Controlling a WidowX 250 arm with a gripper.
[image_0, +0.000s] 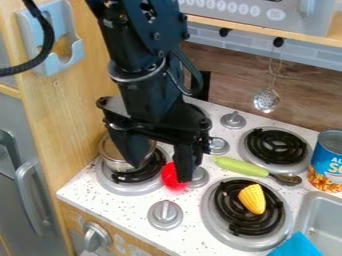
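Centrally, a black robot hand (161, 172) hangs low over a toy stove set in a white, speckled worktop (137, 205). Its two fingers are spread apart. A small, rounded red object (172, 176) lies near the finger at picture right, beside the left burner (123, 189); whether they touch is unclear. A silver metal pot (112, 156) sits on that burner, partly hidden behind the other finger. To the right, a yellow toy corn piece (252, 199) rests on the coils of the front burner (248, 241). Behind it, a spoon with a bright green handle (239, 166) lies between this burner and the rear one (307, 145). At the right edge, a blue-labelled can (328, 159) stands behind a grey sink (322, 212). Bright blue cloth (298, 246) shows at the bottom edge, and a slotted metal ladle (266, 100) hangs against the back wall.
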